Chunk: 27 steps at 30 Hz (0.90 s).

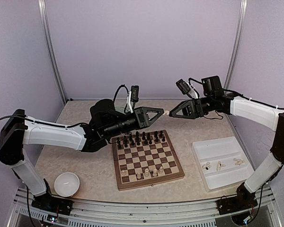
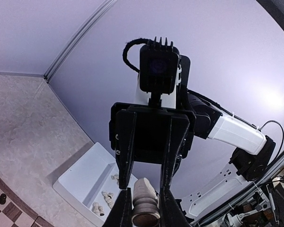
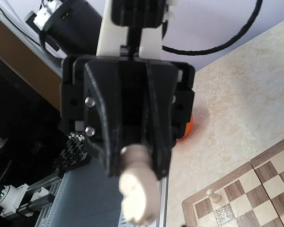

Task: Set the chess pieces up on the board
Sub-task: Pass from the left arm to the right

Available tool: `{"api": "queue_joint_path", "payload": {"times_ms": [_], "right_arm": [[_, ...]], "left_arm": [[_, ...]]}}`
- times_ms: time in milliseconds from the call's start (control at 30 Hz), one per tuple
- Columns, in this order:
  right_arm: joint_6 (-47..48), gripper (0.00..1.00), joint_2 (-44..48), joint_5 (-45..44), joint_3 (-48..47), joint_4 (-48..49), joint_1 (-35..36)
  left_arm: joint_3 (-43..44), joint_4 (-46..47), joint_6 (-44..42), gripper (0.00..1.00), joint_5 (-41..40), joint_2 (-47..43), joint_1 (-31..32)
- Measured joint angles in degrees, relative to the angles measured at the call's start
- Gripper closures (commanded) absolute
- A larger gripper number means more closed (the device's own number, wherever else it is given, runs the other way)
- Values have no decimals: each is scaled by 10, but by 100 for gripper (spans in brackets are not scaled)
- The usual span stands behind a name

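Note:
My two grippers meet tip to tip in mid-air above the far edge of the board. A cream chess piece lies between them. The left gripper is shut on its ringed base. The right gripper faces it, and its fingers flank the piece's rounded top with a narrow gap. In the right wrist view the piece is a blur under the left arm's fingers; my own right fingers do not show there. Several cream pieces stand on the board's near rows.
Dark chessmen fill the board's far rows. A white tray to the right holds loose cream pieces. A white bowl sits near left. A dark round housing sits on the left arm. Something orange shows behind the left gripper.

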<state>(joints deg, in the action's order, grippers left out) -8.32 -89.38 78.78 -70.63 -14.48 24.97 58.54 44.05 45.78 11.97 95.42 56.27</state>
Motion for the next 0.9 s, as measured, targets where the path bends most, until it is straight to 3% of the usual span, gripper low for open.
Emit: {"api": "queue_joint_path", "payload": {"times_ms": [300, 533, 733, 900], "right_arm": [[-44, 75, -19, 20, 0, 31, 0], [-69, 93, -19, 30, 1, 56, 0], [-56, 100, -19, 26, -1, 41, -3], [60, 100, -19, -57, -55, -71, -3]], "left_arm": [[37, -55, -51, 88, -26, 13, 19], [56, -77, -79, 87, -41, 21, 24], [75, -116, -114, 65, -72, 22, 34], [84, -181, -166, 57, -126, 12, 43]]}}
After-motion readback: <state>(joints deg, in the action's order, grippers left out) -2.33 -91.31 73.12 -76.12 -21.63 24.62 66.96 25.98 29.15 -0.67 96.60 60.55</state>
